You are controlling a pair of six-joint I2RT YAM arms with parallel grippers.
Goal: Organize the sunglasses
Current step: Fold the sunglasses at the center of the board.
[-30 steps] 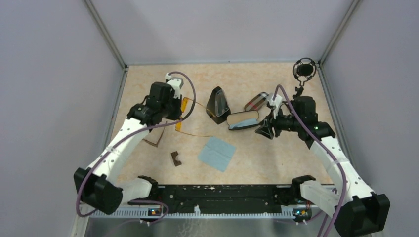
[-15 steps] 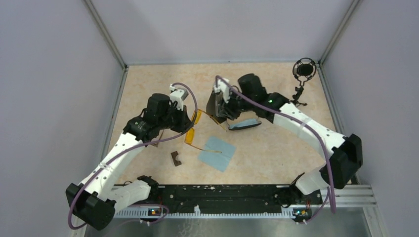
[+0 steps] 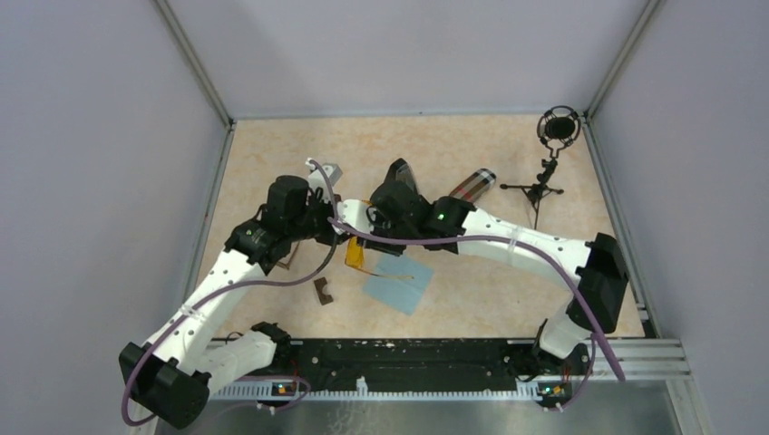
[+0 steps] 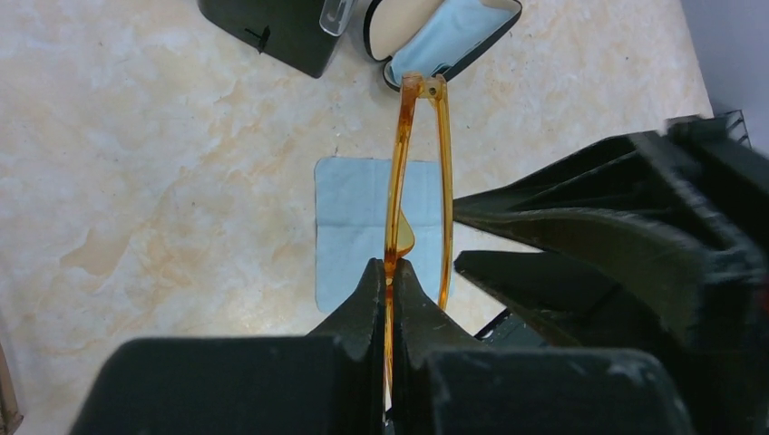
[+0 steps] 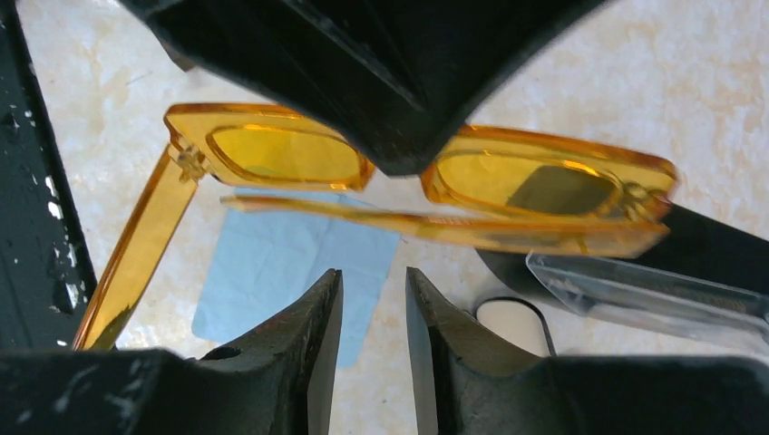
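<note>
The amber-orange sunglasses (image 3: 355,256) hang above the table between both grippers. My left gripper (image 3: 341,234) is shut on their frame, near the bridge in the left wrist view (image 4: 390,272). The lenses (image 5: 281,154) face the right wrist camera, one temple folded across, the other sticking out. My right gripper (image 5: 372,281) is open, empty and just below the frame, apart from it. It also shows in the top view (image 3: 366,232). The brown pair (image 3: 288,264) lies mostly hidden under my left arm.
A blue cloth (image 3: 399,281) lies under the sunglasses. A black triangular case (image 4: 281,32) and an open case with blue lining (image 4: 444,36) sit beyond. A plaid case (image 3: 472,184) and a microphone stand (image 3: 553,136) are at the back right. A small brown piece (image 3: 322,290) lies near the cloth.
My right arm has swung left from the cases to the amber sunglasses. My left gripper has carried the sunglasses right and nearer, over the blue cloth.
</note>
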